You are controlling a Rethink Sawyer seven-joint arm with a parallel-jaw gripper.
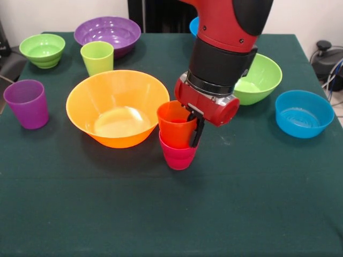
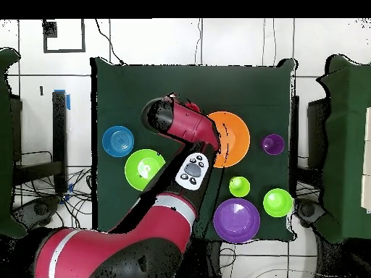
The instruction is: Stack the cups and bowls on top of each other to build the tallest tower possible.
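In the front view an orange cup [image 1: 174, 127] sits nested in a red-pink cup [image 1: 178, 156], a two-cup tower on the green cloth beside the large orange-yellow bowl [image 1: 118, 107]. My gripper [image 1: 194, 127] comes down from above with its fingers astride the orange cup's right rim, one black finger [image 1: 198, 133] outside the wall. It looks shut on the orange cup. In the overhead view my arm [image 2: 181, 130] hides both cups and the gripper. The purple cup [image 1: 27, 103] and the lime green cup [image 1: 97, 57] stand apart at the left.
The purple bowl [image 1: 107, 33] and the small ribbed lime bowl [image 1: 42, 50] are at the far left. The medium lime bowl [image 1: 262, 80] and a blue bowl [image 1: 303, 113] are at the right. A second blue bowl [image 1: 193, 25] peeks out behind my arm.
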